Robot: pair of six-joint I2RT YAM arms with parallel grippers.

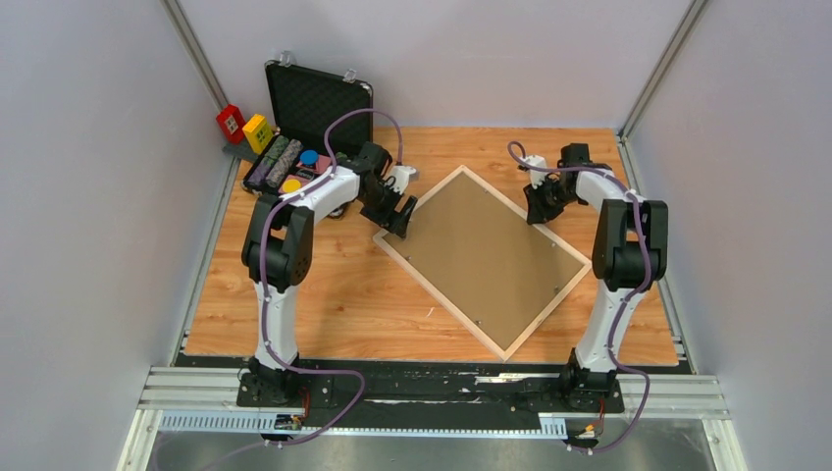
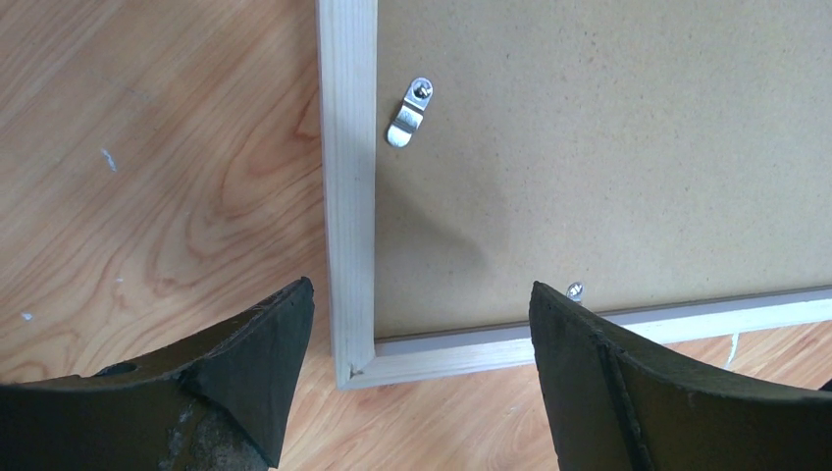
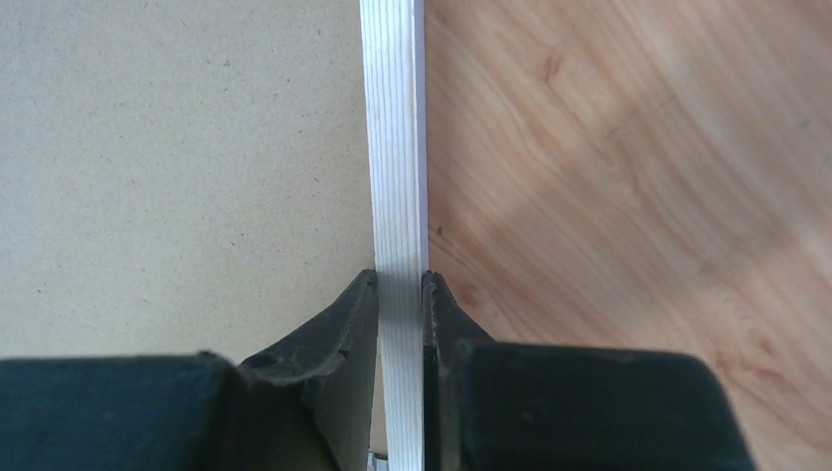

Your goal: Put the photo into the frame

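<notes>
Far left: open black case [image 1: 316,98] holding small coloured objects [image 1: 283,163]. Left gripper [image 2: 421,287] spread wide above a frame [image 2: 345,147] corner, near a metal clip [image 2: 410,111]. Frame lies diagonally mid-table, brown backing board [image 1: 481,255] up. Right gripper [image 3: 398,280] pinches its edge rail.

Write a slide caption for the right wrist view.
Right gripper closed on the pale wood frame, beside its brown backing board.

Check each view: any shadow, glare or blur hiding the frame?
Top external: even light, sharp, no glare. Left wrist: soft shadow on the backing board beside the frame. Right wrist: end effector fingers block the bottom; pale light band across the table.
</notes>
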